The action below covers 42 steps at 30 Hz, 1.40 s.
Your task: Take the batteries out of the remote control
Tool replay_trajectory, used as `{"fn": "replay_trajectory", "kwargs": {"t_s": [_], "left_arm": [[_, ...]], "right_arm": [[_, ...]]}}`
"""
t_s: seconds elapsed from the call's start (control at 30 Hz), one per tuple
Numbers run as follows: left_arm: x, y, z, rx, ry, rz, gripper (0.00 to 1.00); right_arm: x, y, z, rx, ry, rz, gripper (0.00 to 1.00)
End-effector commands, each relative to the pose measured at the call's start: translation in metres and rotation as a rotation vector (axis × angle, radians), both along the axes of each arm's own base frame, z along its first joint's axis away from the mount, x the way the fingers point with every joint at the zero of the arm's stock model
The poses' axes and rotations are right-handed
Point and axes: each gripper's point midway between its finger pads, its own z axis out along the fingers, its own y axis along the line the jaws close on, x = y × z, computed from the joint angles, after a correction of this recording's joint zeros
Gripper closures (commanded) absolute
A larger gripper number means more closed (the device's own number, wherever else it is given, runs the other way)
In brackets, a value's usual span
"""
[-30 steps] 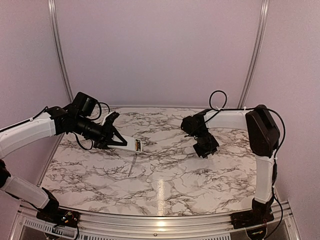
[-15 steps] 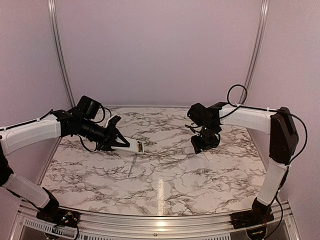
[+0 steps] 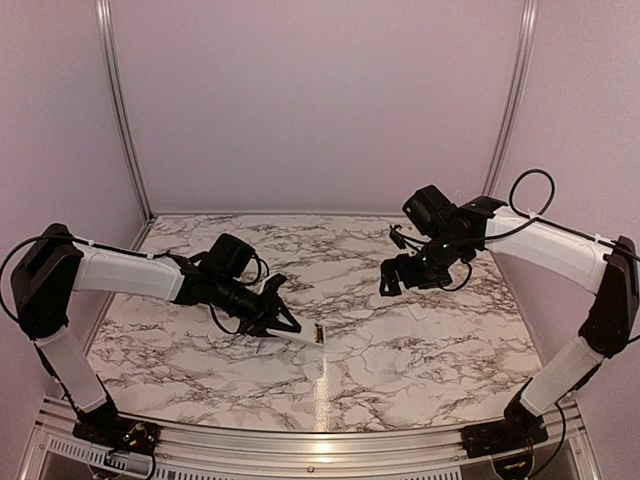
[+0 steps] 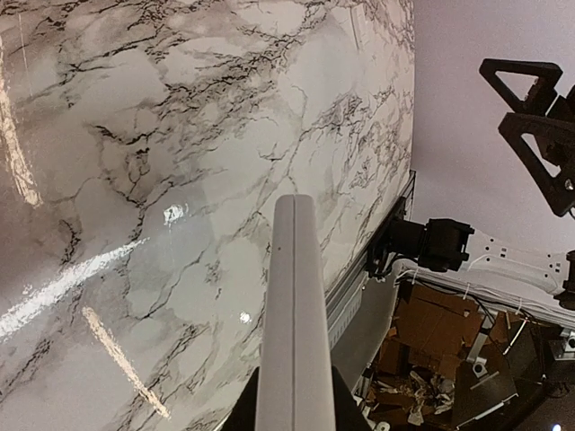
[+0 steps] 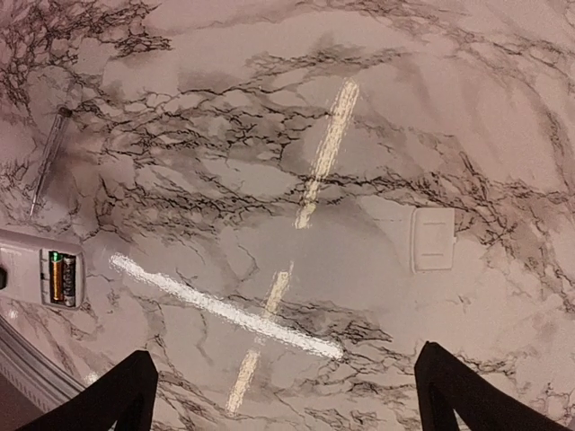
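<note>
Lilac walls (image 3: 320, 100) close in a marble-patterned desk (image 3: 400, 370). The left gripper (image 3: 278, 322) is clamped on the remote control (image 3: 303, 335) and holds it low over the near middle of the desk. Whether the bar touches the surface cannot be told. In the left wrist view only a plain white side of the bar shows, running straight away from the fingers.

The remote's long axis runs from that gripper toward the robot's right. Its free end carries the open recess, turned upward, with the batteries (image 5: 62, 278) seated side by side in it, one golden-orange and one dark. They seem to lie across the bar rather than along it, though they are small in the view.

The right gripper (image 3: 400, 275) hangs above the desk with its jaws spread wide and nothing between them. The coming move turns on one relation: the recess lies to this gripper's left and nearer the arm bases, well apart from it, at the far left edge of the right wrist view.

The right arm is the only free one and the exposed end points its way. The reach probably falls to it: leftward and down onto the recess, with the fingers narrowed for the tiny cylinders.

A thin grey rod (image 5: 49, 157) and a small flat white piece (image 5: 433, 238) lie on the desk, and neither looks to be in the way.
</note>
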Motion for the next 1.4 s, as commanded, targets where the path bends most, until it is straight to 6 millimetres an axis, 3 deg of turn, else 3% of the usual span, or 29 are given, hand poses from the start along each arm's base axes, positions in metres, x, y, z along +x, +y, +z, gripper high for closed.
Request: {"fn": "replay_trajectory", "kwargs": {"t_s": [0.0, 0.17, 0.57, 0.8, 0.87, 1.0, 1.3, 1.37], "left_arm": [[0.016, -0.028, 0.004, -0.081, -0.037, -0.025, 1.00], [0.017, -0.041, -0.018, -0.069, 0.001, -0.059, 1.00], [0.015, -0.066, -0.047, -0.077, 0.038, -0.100, 1.00], [0.013, -0.067, -0.058, -0.056, 0.037, -0.115, 0.88], [0.011, -0.064, -0.062, -0.035, 0.038, -0.121, 0.81], [0.010, -0.059, -0.064, -0.007, 0.021, -0.127, 0.55], [0.014, -0.050, -0.056, 0.061, -0.046, -0.126, 0.31], [0.015, -0.047, -0.053, 0.080, -0.063, -0.126, 0.19]], "right_arm": [[-0.006, 0.006, 0.020, 0.116, -0.028, -0.022, 0.02], [-0.016, 0.001, 0.022, 0.156, -0.034, -0.054, 0.02], [-0.035, -0.001, 0.031, 0.265, -0.038, -0.092, 0.02], [-0.029, 0.008, 0.026, 0.273, -0.023, -0.078, 0.02], [-0.025, 0.012, 0.026, 0.279, -0.023, -0.071, 0.02], [-0.017, 0.020, 0.026, 0.285, -0.021, -0.056, 0.02], [-0.007, 0.030, 0.027, 0.279, -0.018, -0.031, 0.02], [-0.006, 0.030, 0.025, 0.274, -0.015, -0.026, 0.02]]}}
